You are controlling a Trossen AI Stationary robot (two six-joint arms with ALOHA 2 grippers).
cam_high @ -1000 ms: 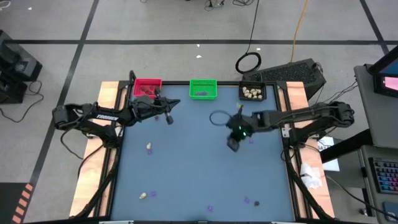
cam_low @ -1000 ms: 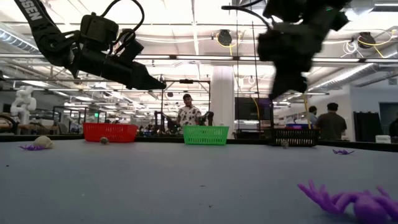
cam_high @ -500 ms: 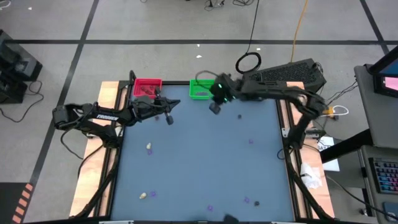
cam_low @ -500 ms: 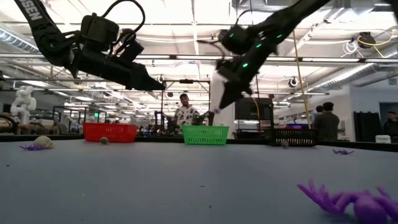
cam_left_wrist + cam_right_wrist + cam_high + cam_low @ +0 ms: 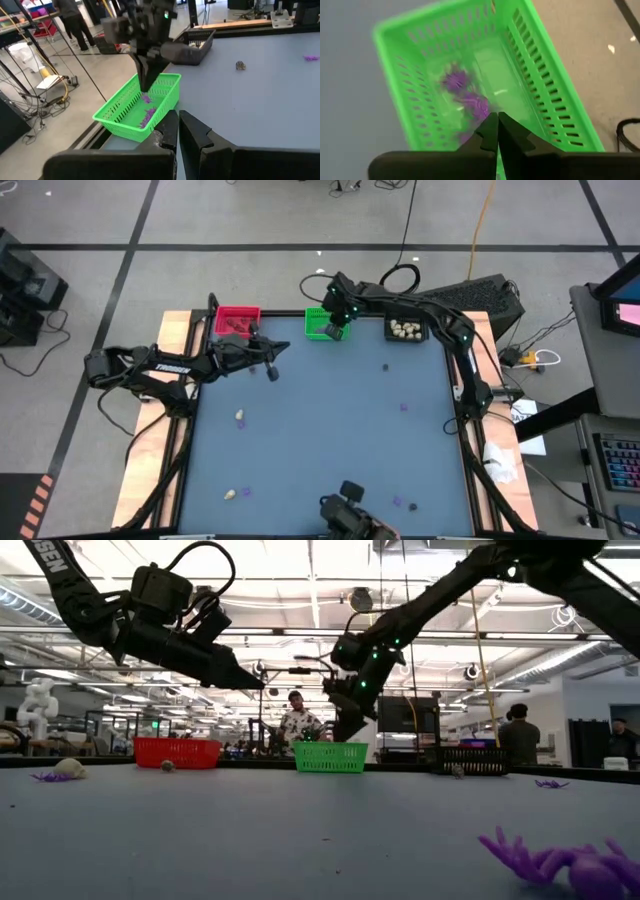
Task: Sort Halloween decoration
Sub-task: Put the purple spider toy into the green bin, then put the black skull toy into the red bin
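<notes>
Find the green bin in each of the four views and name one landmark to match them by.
High view: green bin at the table's far edge, middle, under the right gripper.
Low view: centre, far edge.
Left wrist view: left of centre, purple bits inside.
Right wrist view: fills the picture.
Shared landmark: the right gripper, shut, just above it.

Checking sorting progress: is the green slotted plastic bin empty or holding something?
Holding something: the green slotted plastic bin has purple bits on its floor, seen in both wrist views.

Right gripper point(image 5: 334, 331) over green bin point(image 5: 318, 332).
</notes>
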